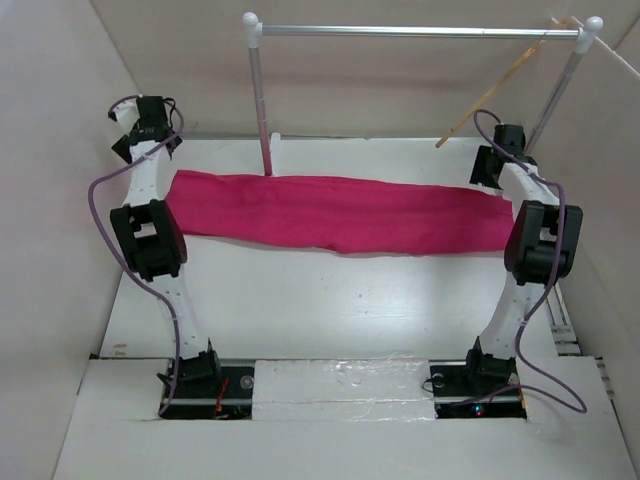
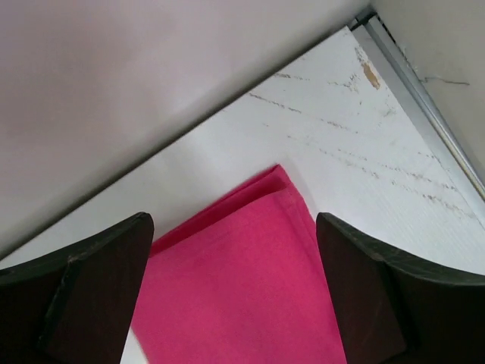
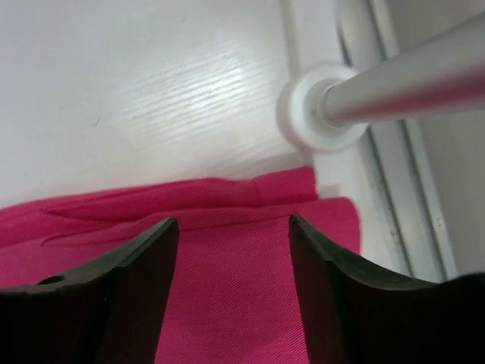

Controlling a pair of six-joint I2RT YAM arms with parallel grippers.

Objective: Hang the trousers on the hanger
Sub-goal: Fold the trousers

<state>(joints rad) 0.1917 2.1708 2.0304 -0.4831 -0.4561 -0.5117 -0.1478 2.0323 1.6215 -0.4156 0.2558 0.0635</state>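
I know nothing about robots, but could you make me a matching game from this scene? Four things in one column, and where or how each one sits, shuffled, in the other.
Things:
1. trousers
2. hanger
3. metal rail
4. left gripper

Places or states:
A. open, above a corner of the pink fabric
B. spread flat across the table
C. tilted, near the right end of the bar
D. horizontal, high at the back

Pairs: 1-B, 2-C, 3-D, 4-A

matt cloth trousers (image 1: pixel 330 212), tan wood hanger (image 1: pixel 500 85), shiny metal rail (image 1: pixel 420 32)
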